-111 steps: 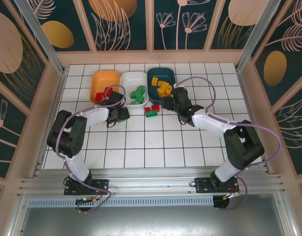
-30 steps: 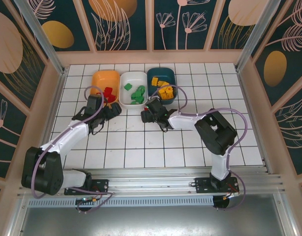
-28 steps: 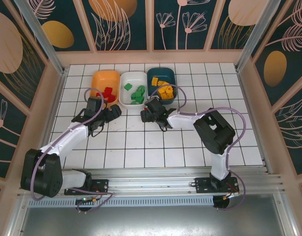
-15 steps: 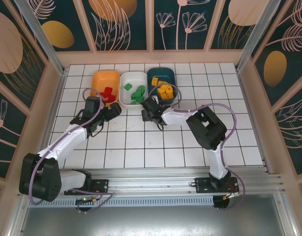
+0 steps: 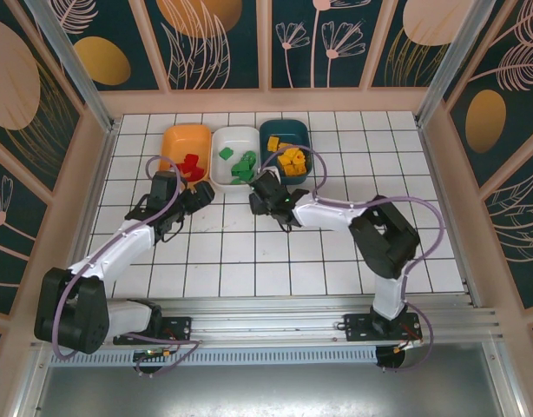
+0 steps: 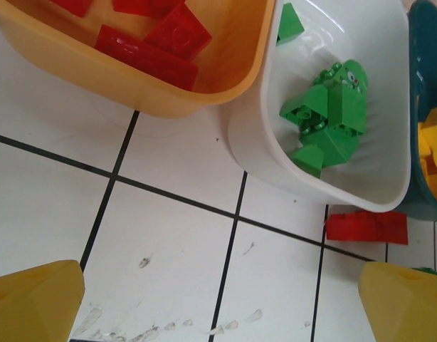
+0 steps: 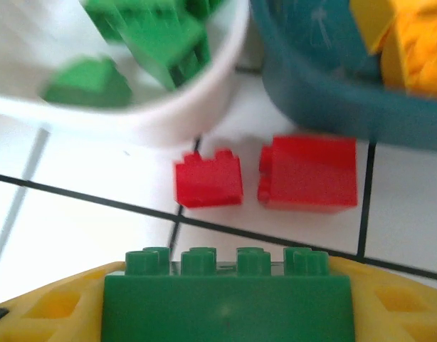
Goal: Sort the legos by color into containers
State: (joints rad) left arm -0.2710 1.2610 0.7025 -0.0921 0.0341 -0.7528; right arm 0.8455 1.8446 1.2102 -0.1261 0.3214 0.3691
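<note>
The white tiled table (image 5: 336,252) bears everything; three trays stand close side by side in a row ahead of both grippers. The orange tray (image 5: 180,137) is ahead and to the left of the left gripper (image 6: 218,306); the white tray (image 5: 242,136) is ahead of it to the right; the teal tray (image 5: 271,132) is ahead and to the right of the right gripper (image 5: 263,198).

The left gripper hangs over bare tile just short of the orange and white trays, its yellow fingertips (image 6: 33,303) spread wide with nothing between them. The right gripper is clamped on a green lego (image 7: 229,310), studs facing ahead; whether that brick is clear of the tile, the blurred wrist view does not tell.

Red legos (image 6: 158,50) lie in the orange tray; a green pile (image 6: 332,114) lies in the white one; yellow legos (image 5: 291,159) lie in the teal one.

Just ahead of the right gripper, two loose bricks rest on the tile near the tray rims: the larger red lego (image 7: 309,171) and, just beside it to the left, the smaller red lego (image 7: 209,179).
</note>
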